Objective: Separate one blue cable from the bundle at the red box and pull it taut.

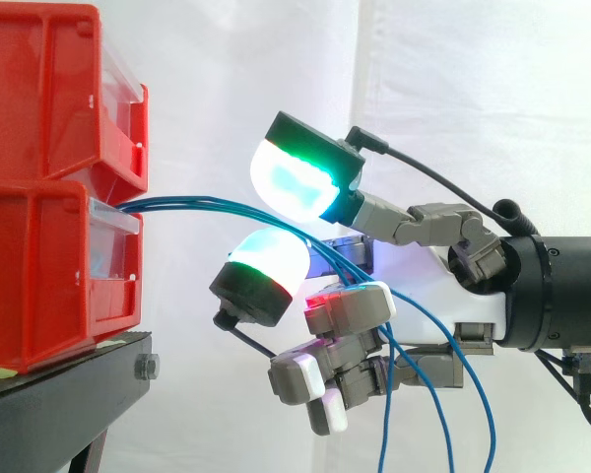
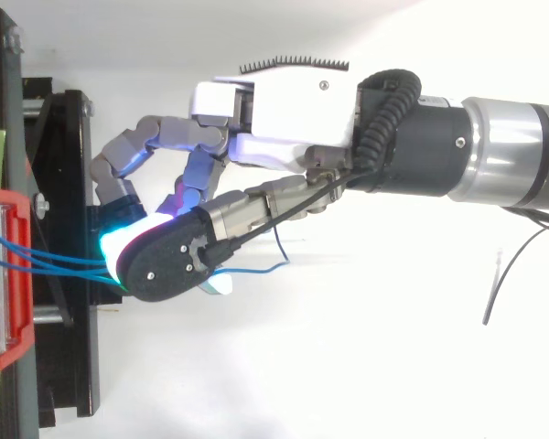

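Blue cables [image 1: 207, 204]: a bundle of thin blue strands is seen emerging from the upper front edge of the red box [image 1: 39, 286] at the left. Near the box the strands are held close together. They are carried rightward in a shallow arc into the hand [image 2: 293, 101]. Beyond it they are spread apart and left hanging slack, curving downward.
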